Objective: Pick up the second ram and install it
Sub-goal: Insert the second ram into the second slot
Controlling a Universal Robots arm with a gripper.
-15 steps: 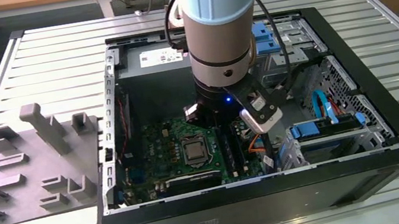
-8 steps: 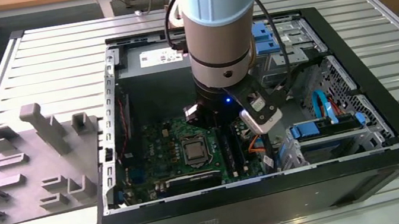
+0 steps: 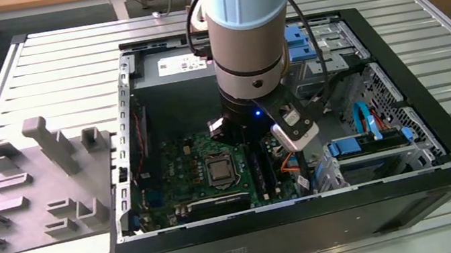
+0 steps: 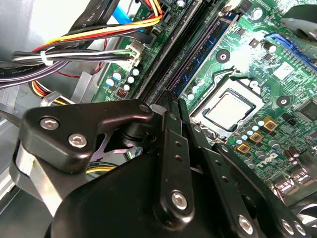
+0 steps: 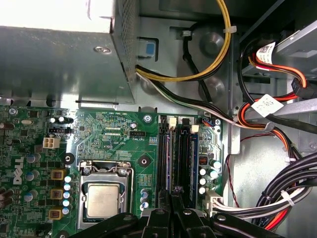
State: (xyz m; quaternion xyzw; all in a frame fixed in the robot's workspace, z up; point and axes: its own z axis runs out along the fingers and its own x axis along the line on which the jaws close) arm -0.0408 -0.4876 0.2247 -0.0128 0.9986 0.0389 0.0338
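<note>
A ram stick (image 5: 171, 153) stands edge-up in one of the long memory slots on the green motherboard (image 5: 114, 134), beside the CPU socket (image 5: 102, 201). In the second wrist view it is a dark purple strip (image 4: 190, 54). My gripper (image 5: 172, 192) is shut, with its black fingertips (image 4: 167, 101) close together right over the near end of that stick. I cannot tell whether they touch it. In the exterior view the gripper (image 3: 254, 145) reaches down into the open computer case (image 3: 444, 132), above the slots (image 3: 262, 171).
A grey foam holder (image 3: 36, 190) lies on the slatted table at the exterior view's left. Cable bundles (image 5: 277, 198) and drive bays (image 3: 373, 140) crowd the side of the slots. The power supply box (image 5: 59, 59) sits at the case's far end.
</note>
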